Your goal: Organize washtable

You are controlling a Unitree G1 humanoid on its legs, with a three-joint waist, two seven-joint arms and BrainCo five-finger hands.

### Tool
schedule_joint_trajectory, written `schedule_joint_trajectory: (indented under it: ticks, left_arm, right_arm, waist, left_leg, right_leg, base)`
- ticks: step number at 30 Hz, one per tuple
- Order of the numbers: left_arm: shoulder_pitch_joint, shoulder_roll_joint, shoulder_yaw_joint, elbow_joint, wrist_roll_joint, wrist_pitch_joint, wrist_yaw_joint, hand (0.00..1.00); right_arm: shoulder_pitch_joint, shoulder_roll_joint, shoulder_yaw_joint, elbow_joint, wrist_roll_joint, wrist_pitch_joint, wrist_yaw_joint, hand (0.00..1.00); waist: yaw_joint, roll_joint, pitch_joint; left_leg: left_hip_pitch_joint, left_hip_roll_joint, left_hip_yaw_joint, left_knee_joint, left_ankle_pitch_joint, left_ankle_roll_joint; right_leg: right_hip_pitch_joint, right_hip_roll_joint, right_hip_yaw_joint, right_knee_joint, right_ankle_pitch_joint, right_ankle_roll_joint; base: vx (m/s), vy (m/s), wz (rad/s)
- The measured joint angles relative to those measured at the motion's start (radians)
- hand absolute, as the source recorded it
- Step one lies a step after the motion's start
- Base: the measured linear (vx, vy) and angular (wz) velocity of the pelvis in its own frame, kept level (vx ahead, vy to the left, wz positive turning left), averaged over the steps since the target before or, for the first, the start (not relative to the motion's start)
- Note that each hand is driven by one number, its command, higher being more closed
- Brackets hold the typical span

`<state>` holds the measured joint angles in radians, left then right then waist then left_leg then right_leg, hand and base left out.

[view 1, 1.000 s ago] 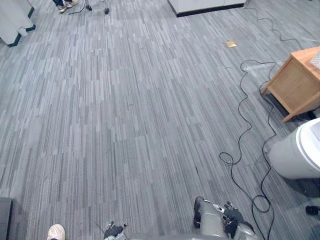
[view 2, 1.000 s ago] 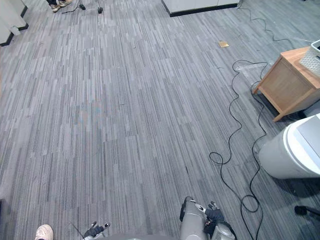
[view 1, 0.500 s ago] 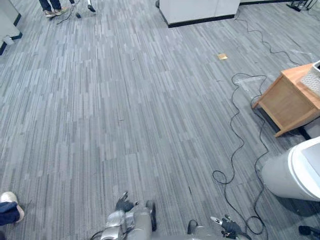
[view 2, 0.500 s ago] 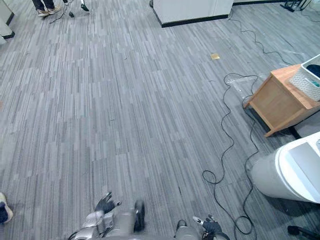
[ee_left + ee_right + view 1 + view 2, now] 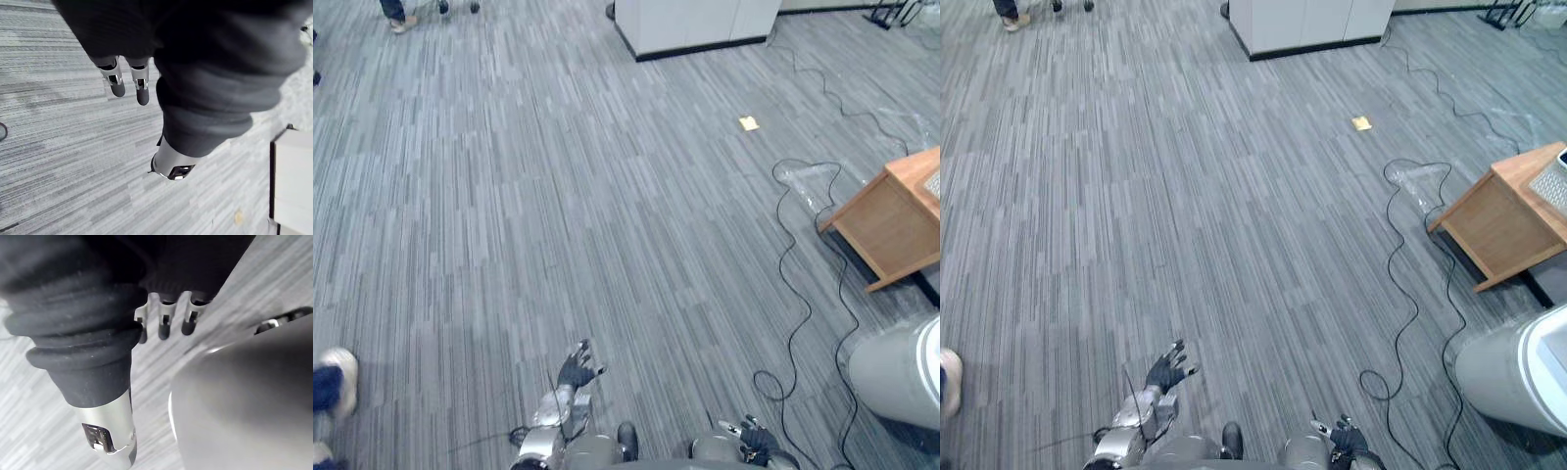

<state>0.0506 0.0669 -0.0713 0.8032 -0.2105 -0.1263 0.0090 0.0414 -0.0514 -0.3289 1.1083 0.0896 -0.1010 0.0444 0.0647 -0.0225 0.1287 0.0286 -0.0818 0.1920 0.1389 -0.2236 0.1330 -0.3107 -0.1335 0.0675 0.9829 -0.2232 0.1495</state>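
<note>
I see grey carpet floor and no washtable. My left hand hangs low over the carpet with its fingers straight and spread and its thumb apart, holding nothing. My right hand hangs at the bottom edge, its fingers relaxed and empty. A low wooden table stands at the right edge, far from both hands, with the corner of a white mesh basket on it.
A white round bin stands at the lower right. A white cabinet is at the far end, a small yellow piece lies on the floor, and a person's shoe shows at the left edge.
The whole view has shifted, so the camera moved. My left hand has come up and forward with its fingers spread; the right hand stays low at the bottom edge.
</note>
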Motion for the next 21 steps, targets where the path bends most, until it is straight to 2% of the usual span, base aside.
schedule_joint_trajectory:
  ticks: [1,2,3,4,5,6,7,8,9,10,11,12,13,14,15,16,17,18,19,20,21]
  left_arm:
    - [-0.006,-0.003,0.027,0.044,-0.015,0.004,0.009,0.00]
    - [-0.006,-0.007,0.057,0.090,-0.015,0.006,0.017,0.00]
    - [-0.006,-0.008,0.074,0.113,-0.014,0.007,0.017,0.00]
    - [-0.006,-0.005,0.097,0.158,-0.013,0.010,0.017,0.00]
    - [-0.006,-0.004,0.112,0.175,-0.013,0.011,0.017,0.00]
    - [-0.008,0.002,0.144,0.209,-0.008,0.013,0.017,0.00]
    - [-0.013,0.006,0.166,0.245,0.012,0.016,0.018,0.00]
    - [-0.017,0.006,0.182,0.278,0.032,0.026,0.017,0.00]
    - [-0.014,-0.020,0.233,0.337,0.066,0.037,0.015,0.00]
    - [-0.017,-0.032,0.264,0.343,0.074,0.039,0.012,0.00]
    - [-0.019,-0.040,0.290,0.348,0.079,0.043,0.010,0.00]
    - [-0.019,-0.047,0.328,0.349,0.090,0.049,0.010,0.00]
    - [-0.017,-0.057,0.390,0.348,0.102,0.054,0.010,0.00]
    - [-0.012,-0.063,0.440,0.345,0.109,0.056,0.011,0.00]
    - [0.001,-0.065,0.483,0.345,0.124,0.063,0.013,0.00]
    - [0.009,-0.064,0.505,0.341,0.142,0.069,0.013,0.00]
    - [0.012,-0.063,0.532,0.330,0.145,0.076,0.013,0.00]
    - [0.012,-0.063,0.544,0.325,0.144,0.077,0.013,0.00]
    - [0.020,-0.063,0.551,0.301,0.142,0.077,0.013,0.00]
    - [0.025,-0.063,0.552,0.282,0.139,0.073,0.012,0.00]
    - [0.026,-0.063,0.553,0.274,0.132,0.072,0.012,0.00]
  right_arm:
    - [0.000,0.000,-0.015,-0.005,0.000,-0.001,0.000,0.00]
    - [-0.001,-0.004,-0.020,-0.018,0.002,-0.004,0.001,0.00]
    - [-0.005,-0.008,-0.026,-0.024,0.003,-0.006,0.001,0.00]
    - [-0.008,-0.013,-0.041,-0.028,0.005,-0.006,-0.001,0.00]
    - [-0.008,-0.014,-0.050,-0.028,0.006,-0.006,-0.002,0.00]
    - [0.001,-0.011,-0.059,-0.011,0.004,-0.004,-0.003,0.00]
    - [0.003,-0.008,-0.063,0.017,0.004,0.004,-0.006,0.00]
    - [0.008,-0.006,-0.066,0.029,0.004,0.015,-0.008,0.00]
    - [0.021,-0.005,-0.103,0.037,0.003,0.021,-0.009,0.00]
    - [0.015,-0.004,-0.123,0.043,-0.001,0.021,-0.010,0.00]
    - [0.010,-0.004,-0.151,0.048,-0.003,0.021,-0.009,0.00]
    - [0.006,0.001,-0.190,0.054,-0.004,0.022,-0.010,0.00]
    - [0.010,-0.001,-0.237,0.054,-0.004,0.026,-0.010,0.00]
    - [0.013,0.001,-0.243,0.052,-0.004,0.030,-0.011,0.00]
    - [0.016,-0.004,-0.228,0.049,-0.004,0.033,-0.011,0.00]
    - [0.020,-0.008,-0.208,0.042,-0.004,0.033,-0.011,0.00]
    - [0.028,-0.011,-0.186,0.036,-0.004,0.031,-0.011,0.00]
    - [0.031,-0.012,-0.168,0.036,-0.004,0.031,-0.011,0.00]
    - [0.025,-0.013,-0.140,0.036,-0.002,0.030,-0.011,0.00]
    - [0.016,-0.013,-0.121,0.041,0.000,0.029,-0.011,0.00]
    - [0.008,-0.012,-0.119,0.045,0.000,0.028,-0.010,0.00]
  waist:
    - [-0.003,0.008,0.004]
    - [-0.012,0.030,0.008]
    - [-0.023,0.041,0.008]
    - [-0.038,0.065,0.015]
    - [-0.050,0.062,0.017]
    - [-0.060,0.041,0.020]
    - [-0.067,0.007,0.026]
    - [-0.076,-0.002,0.025]
    - [-0.090,0.022,0.003]
    - [-0.086,0.035,0.008]
    - [-0.079,0.045,0.014]
    - [-0.079,0.051,0.014]
    - [-0.082,0.062,0.007]
    - [-0.077,0.075,0.002]
    - [-0.074,0.080,0.005]
    - [-0.070,0.083,0.007]
    - [-0.057,0.087,0.007]
    - [-0.048,0.083,0.006]
    - [-0.037,0.064,0.012]
    - [-0.019,0.053,0.013]
    - [-0.014,0.049,0.012]
  left_leg:
    - [0.047,0.010,-0.018,-0.020,-0.007,0.001]
    - [0.090,0.035,-0.043,-0.034,-0.026,-0.001]
    - [0.105,0.055,-0.055,-0.035,-0.038,-0.006]
    - [0.139,0.089,-0.078,-0.041,-0.055,-0.019]
    - [0.158,0.100,-0.094,-0.048,-0.064,-0.027]
    - [0.203,0.099,-0.123,-0.077,-0.075,-0.037]
    - [0.248,0.089,-0.155,-0.107,-0.103,-0.055]
    - [0.279,0.090,-0.179,-0.125,-0.126,-0.058]
    - [0.297,0.118,-0.212,-0.131,-0.128,-0.058]
    - [0.290,0.126,-0.210,-0.097,-0.114,-0.080]
    - [0.276,0.140,-0.208,-0.050,-0.096,-0.111]
    - [0.244,0.139,-0.214,0.037,-0.055,-0.180]
    - [0.189,0.137,-0.211,0.179,0.022,-0.255]
    - [0.136,0.152,-0.199,0.305,0.097,-0.297]
    - [0.066,0.188,-0.151,0.495,0.209,-0.324]
    - [0.016,0.236,-0.103,0.641,0.192,-0.303]
    - [-0.054,0.295,-0.041,0.793,0.145,-0.234]
    - [-0.083,0.309,-0.020,0.834,0.119,-0.214]
    - [-0.144,0.319,0.011,0.855,0.062,-0.192]
    - [-0.202,0.314,0.037,0.812,0.005,-0.181]
    - [-0.233,0.307,0.044,0.775,-0.016,-0.182]
  right_leg:
    - [-0.034,0.016,-0.053,-0.038,-0.044,-0.032]
    - [-0.073,0.055,-0.086,-0.122,-0.065,-0.070]
    - [-0.088,0.083,-0.096,-0.187,-0.063,-0.075]
    - [-0.113,0.127,-0.099,-0.367,-0.026,-0.067]
    - [-0.120,0.135,-0.100,-0.472,0.014,-0.057]
    - [-0.140,0.123,-0.095,-0.664,0.116,-0.037]
    - [-0.174,0.089,-0.092,-0.751,0.201,-0.008]
    - [-0.202,0.071,-0.090,-0.713,0.286,-0.004]
    - [-0.249,0.116,-0.064,-0.585,0.313,-0.066]
    - [-0.258,0.121,-0.063,-0.548,0.281,-0.108]
    - [-0.257,0.122,-0.069,-0.521,0.266,-0.129]
    - [-0.249,0.117,-0.077,-0.492,0.234,-0.141]
    - [-0.209,0.118,-0.087,-0.504,0.196,-0.151]
    - [-0.160,0.128,-0.091,-0.536,0.177,-0.159]
    - [-0.078,0.148,-0.090,-0.590,0.156,-0.175]
    - [-0.013,0.166,-0.089,-0.635,0.140,-0.189]
    - [0.085,0.184,-0.093,-0.697,0.128,-0.207]
    - [0.128,0.186,-0.090,-0.725,0.121,-0.212]
    - [0.209,0.182,-0.084,-0.777,0.114,-0.212]
    - [0.279,0.171,-0.071,-0.826,0.115,-0.201]
    - [0.309,0.163,-0.064,-0.848,0.112,-0.198]
  base:
    - [0.38,-0.063,0.41]
    - [0.39,-0.085,0.45]
    - [0.36,-0.107,0.51]
    - [0.31,-0.100,0.53]
    - [0.42,-0.134,0.79]
    - [0.48,-0.172,0.88]
    - [0.61,-0.236,0.95]
    - [0.68,-0.284,0.86]
    - [0.59,-0.230,0.49]
    - [0.51,-0.171,0.18]
    - [0.37,-0.118,-0.08]
    - [0.65,-0.230,0.02]
    - [0.67,-0.243,0.07]
    - [0.96,-0.288,-0.01]
    - [0.67,-0.165,-0.12]
    - [0.74,-0.163,-0.14]
    - [0.44,-0.081,-0.10]
    - [0.54,-0.073,-0.05]
    - [0.64,-0.004,-0.11]
    - [0.53,0.010,-0.13]
    - [0.50,0.068,-0.20]
